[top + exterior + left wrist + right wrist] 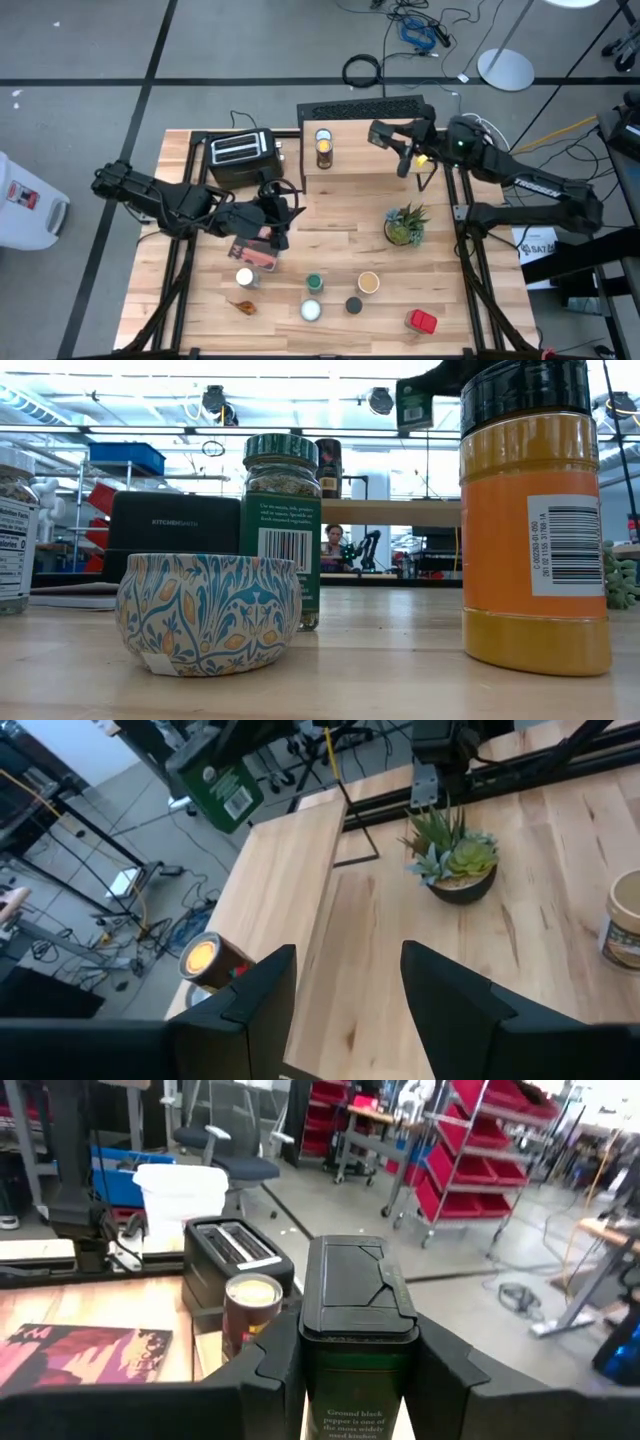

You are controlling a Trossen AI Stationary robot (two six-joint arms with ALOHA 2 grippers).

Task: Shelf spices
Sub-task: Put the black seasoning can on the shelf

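The shelf (pixel 362 160), a light wooden top on black legs, stands at the table's far middle. On its left part stand two spice jars, one with a yellow top (pixel 323 147) and one with a whitish top. Over the shelf's right part my right gripper (pixel 392 138) is shut on a dark green spice tin with a black lid (pixel 355 1295). My left gripper (pixel 345 980) hangs open above the reddish book (pixel 253 251), nothing between its fingers. Several more spices stand on the near table, among them a green-topped jar (pixel 314 284), a tan-topped one (pixel 368 283) and a red one (pixel 421 321). My right gripper pinches the green tin between its two fingers, one on each of its two opposite sides (pixel 312 1365), just below the black lid. The fingers come nearly level from the table's right side. The tin is lifted clear above the shelf, lid up.
A black toaster (pixel 240 150) stands left of the shelf. A small potted plant (pixel 405 226) sits right of centre. Close to the low camera stand a patterned tin (pixel 208 612), a green jar (pixel 282 510) and an orange jar (pixel 535 520).
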